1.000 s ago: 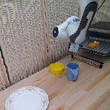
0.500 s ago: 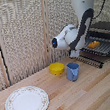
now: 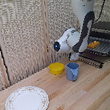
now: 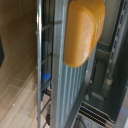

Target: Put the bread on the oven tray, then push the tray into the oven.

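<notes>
Orange-brown, the bread point(image 4: 82, 31) lies flat on the wire bars of the oven pan point(image 3: 101, 48), which juts from the front of the oven point(image 3: 106, 30) at the exterior view's right. Lying flat across the bars, it seems unlikely to slide when the pan is pushed. The hand point(image 3: 75, 56) sits low by the pan's front edge, probably placed to push it; whether its fingers are apart or together I cannot tell. On the wooden worktop point(image 3: 92, 91) stand a blue cup point(image 3: 72, 71), a yellow bowl point(image 3: 56, 68) and a patterned plate point(image 3: 26, 103), well clear of the oven.
</notes>
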Robot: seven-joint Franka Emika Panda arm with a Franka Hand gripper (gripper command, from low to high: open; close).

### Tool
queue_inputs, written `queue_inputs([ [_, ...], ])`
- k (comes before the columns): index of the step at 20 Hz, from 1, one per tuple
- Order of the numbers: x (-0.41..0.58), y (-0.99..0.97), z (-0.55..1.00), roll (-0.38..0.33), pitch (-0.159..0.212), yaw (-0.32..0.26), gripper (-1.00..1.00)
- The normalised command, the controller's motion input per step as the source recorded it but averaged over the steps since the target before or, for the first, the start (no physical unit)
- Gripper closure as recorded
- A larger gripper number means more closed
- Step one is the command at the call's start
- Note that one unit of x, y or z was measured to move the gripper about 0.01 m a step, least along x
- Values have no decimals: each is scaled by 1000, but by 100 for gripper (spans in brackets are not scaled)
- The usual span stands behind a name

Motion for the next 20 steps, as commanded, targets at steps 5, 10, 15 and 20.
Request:
queue_inputs([
  [5, -388, -194, 0, -118, -82, 50, -100],
  [10, -321, -123, -4, -94, -36, 44, 100],
  [15, -229, -198, -17, -25, 0, 65, 100],
  [20, -246, -212, 17, 0, -4, 63, 100],
])
